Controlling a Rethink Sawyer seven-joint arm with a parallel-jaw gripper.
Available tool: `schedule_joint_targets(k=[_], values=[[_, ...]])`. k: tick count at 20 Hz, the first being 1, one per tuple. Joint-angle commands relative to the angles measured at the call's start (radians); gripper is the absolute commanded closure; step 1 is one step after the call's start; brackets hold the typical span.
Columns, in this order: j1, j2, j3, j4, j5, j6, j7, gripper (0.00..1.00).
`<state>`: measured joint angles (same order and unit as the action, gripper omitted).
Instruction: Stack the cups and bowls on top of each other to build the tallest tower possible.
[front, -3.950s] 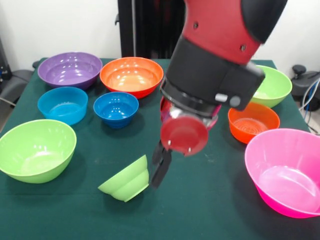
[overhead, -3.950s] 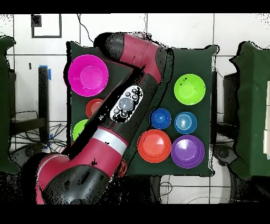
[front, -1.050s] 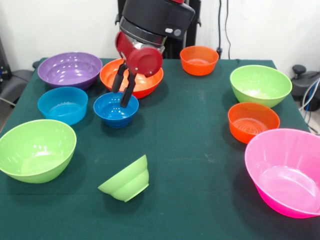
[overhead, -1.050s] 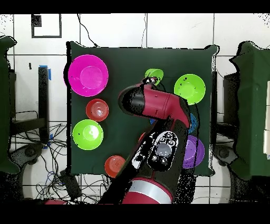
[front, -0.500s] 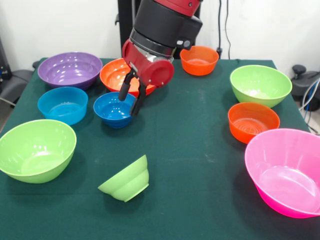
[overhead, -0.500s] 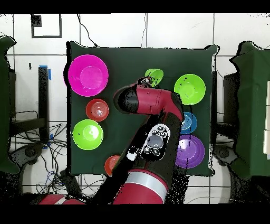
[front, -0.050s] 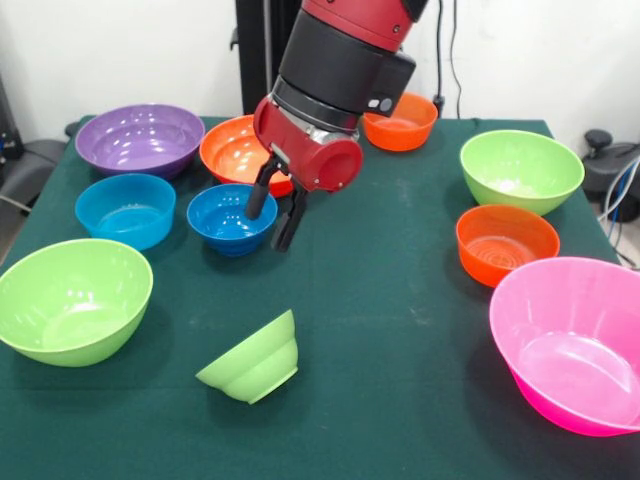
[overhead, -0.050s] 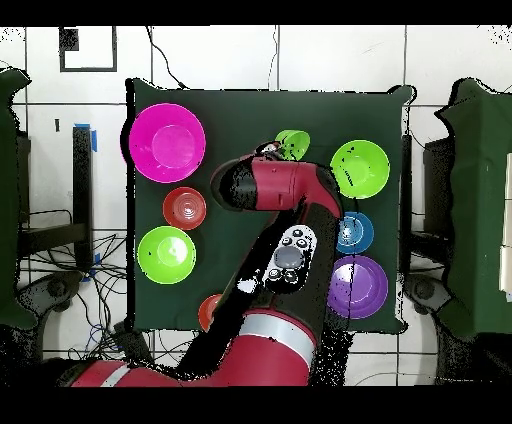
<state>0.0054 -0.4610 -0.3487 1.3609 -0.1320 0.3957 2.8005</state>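
Note:
My gripper (front, -0.050s: 268, 228) is open and holds nothing. It hangs at the right rim of the small blue bowl (front, -0.050s: 226, 217), one finger over the bowl's inside and the other outside it. A small lime green bowl (front, -0.050s: 254, 360) lies tipped on its side near the front. Every other bowl sits alone and upright: purple (front, -0.050s: 140, 138), large orange (front, -0.050s: 238, 150), medium blue (front, -0.050s: 124, 208), large lime (front, -0.050s: 72, 298), small orange (front, -0.050s: 402, 121), lime (front, -0.050s: 521, 168), orange (front, -0.050s: 506, 243) and pink (front, -0.050s: 570, 340). No tower shows. In the overhead view the arm (overhead, -0.050s: 285, 195) hides the gripper.
The green table cloth (front, -0.050s: 400, 330) lies open between the tipped lime bowl and the pink one. In the overhead view the pink bowl (overhead, -0.050s: 167, 141), an orange bowl (overhead, -0.050s: 185, 208) and a lime bowl (overhead, -0.050s: 166, 254) line the left side.
Four seconds ago the gripper was at the tipped lime bowl. Over the last second it has barely moved from the small blue bowl's right rim, still open.

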Motion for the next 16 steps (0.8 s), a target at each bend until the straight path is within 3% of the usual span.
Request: schedule_joint_targets(k=[1, 6, 16], values=[[-0.029, 0.022, 0.153, 0.025, -0.139, -0.043, -0.211, 0.00], [-0.025, 0.050, 0.133, -0.005, -0.174, -0.062, -0.156, 0.00], [-0.062, 0.057, 0.145, -0.008, -0.240, -0.113, -0.145, 0.00]])
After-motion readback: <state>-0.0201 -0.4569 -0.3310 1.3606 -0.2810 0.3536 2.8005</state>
